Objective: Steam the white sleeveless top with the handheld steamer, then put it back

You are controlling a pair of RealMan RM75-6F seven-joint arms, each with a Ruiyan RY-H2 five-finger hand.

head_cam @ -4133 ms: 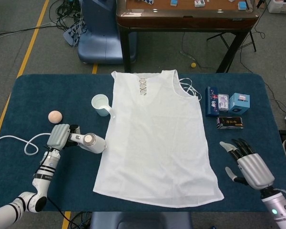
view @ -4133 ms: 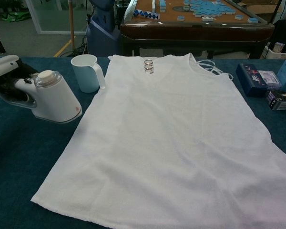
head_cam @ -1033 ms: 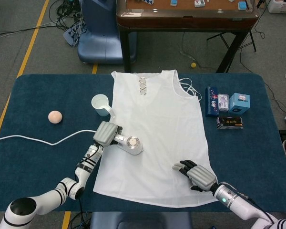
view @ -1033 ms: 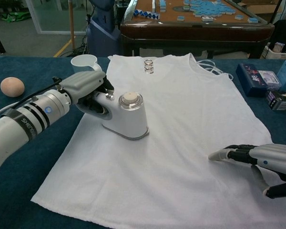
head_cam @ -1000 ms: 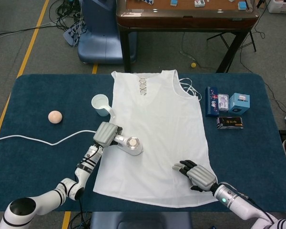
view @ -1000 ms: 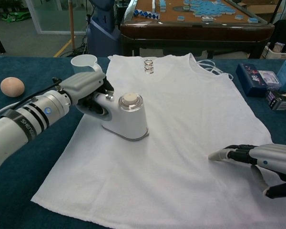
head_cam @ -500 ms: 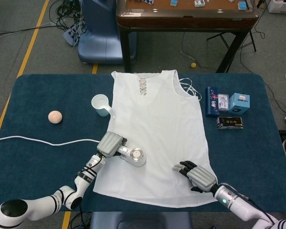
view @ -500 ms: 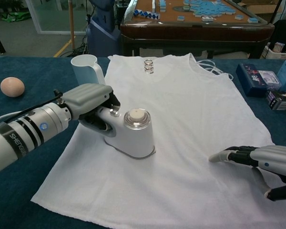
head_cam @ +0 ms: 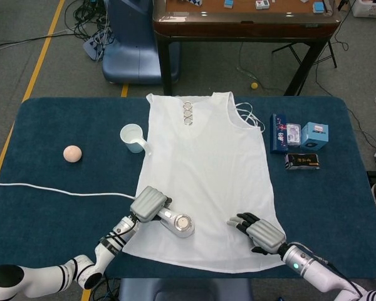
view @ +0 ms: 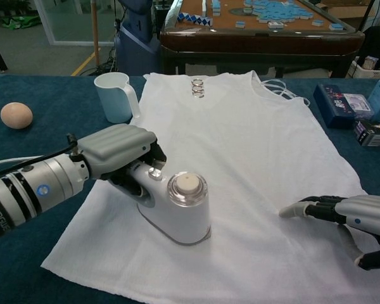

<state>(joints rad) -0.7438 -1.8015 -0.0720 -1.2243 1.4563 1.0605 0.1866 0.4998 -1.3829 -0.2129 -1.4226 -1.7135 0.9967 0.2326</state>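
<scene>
1. The left hand [view: 117, 152] is gripping the handle of the steamer [view: 177, 212], fingers wrapped round it, and the steamer's flat face is sitting on the white top [head_cam: 203, 169] near that garment's lower left part, towards the near edge of the table [head_cam: 62, 125].
2. The right hand [head_cam: 260, 231] is lying flat on the top near its lower right corner, fingers spread and holding nothing (it seems to be pinning the cloth).
3. The top is lying spread in the middle of the table, neckline towards the far edge.
4. Risks, as a judgement:
   - The steamer may be dragging the thin cloth into a fold if it travels away from the pinning hand, since the left hem is lying loose.
   - Lingering on one spot could be overheating or wetting the fabric.
   - The cord [head_cam: 56, 190] is trailing across the left side of the table and could be snagging on the table edge; the cup [view: 116, 96] and the ball [view: 16, 115] are sitting farther back.
5. Hard to make out:
   - Whether steam is coming out is not showing.
   - The steamer's underside and the left fingers beneath the handle are hidden.
   - The right wrist is running out of the chest view.
</scene>
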